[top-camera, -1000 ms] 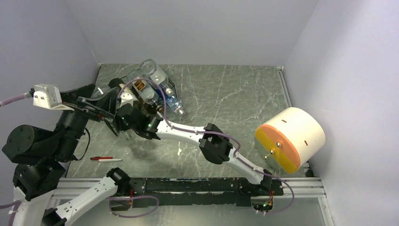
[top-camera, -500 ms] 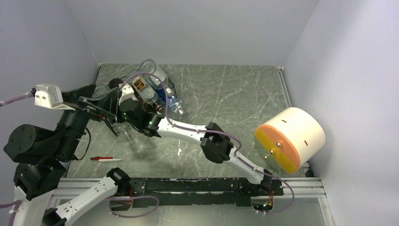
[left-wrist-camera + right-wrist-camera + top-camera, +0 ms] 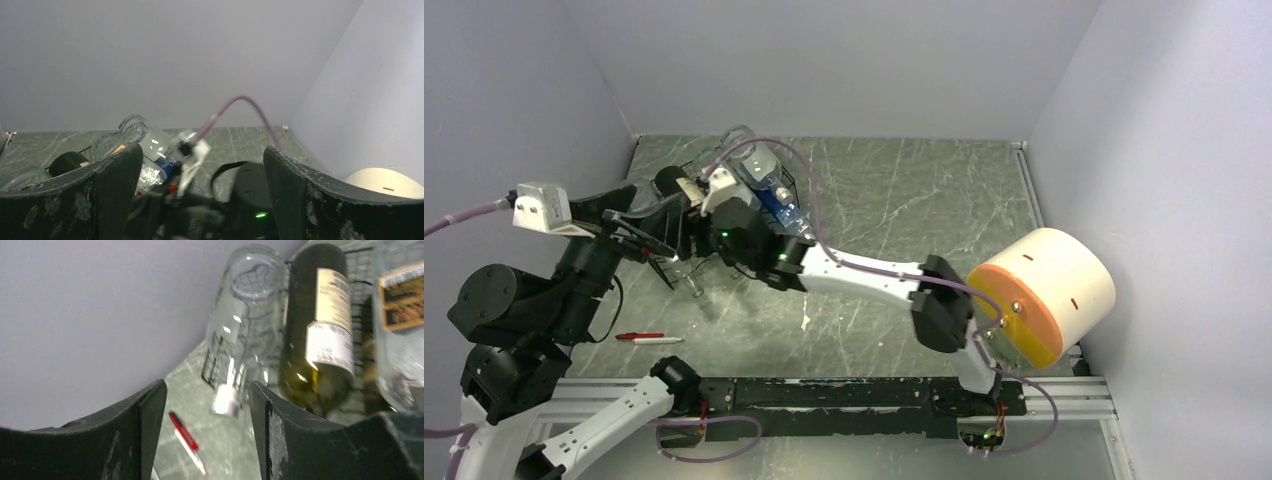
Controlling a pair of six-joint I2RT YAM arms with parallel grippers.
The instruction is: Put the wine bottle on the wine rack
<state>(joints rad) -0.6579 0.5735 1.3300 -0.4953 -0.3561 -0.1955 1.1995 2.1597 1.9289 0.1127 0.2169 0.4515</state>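
Marble tabletop [image 3: 904, 200]: my right gripper [image 3: 206, 395] now gapes empty, wine bottle [image 3: 320, 340] resting on wine rack [image 3: 357, 262], looks placed.

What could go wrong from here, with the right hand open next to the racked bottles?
1. The right hand, open, sits close to the clear bottle and the dark wine bottle lying on the wine rack; pulling back carelessly could knock one loose.
2. The left hand waits open right beside the right arm, so the arms might collide.

Robot lab: plain-walled enclosure [image 3: 824, 60], marble-patterned tabletop [image 3: 904, 200]
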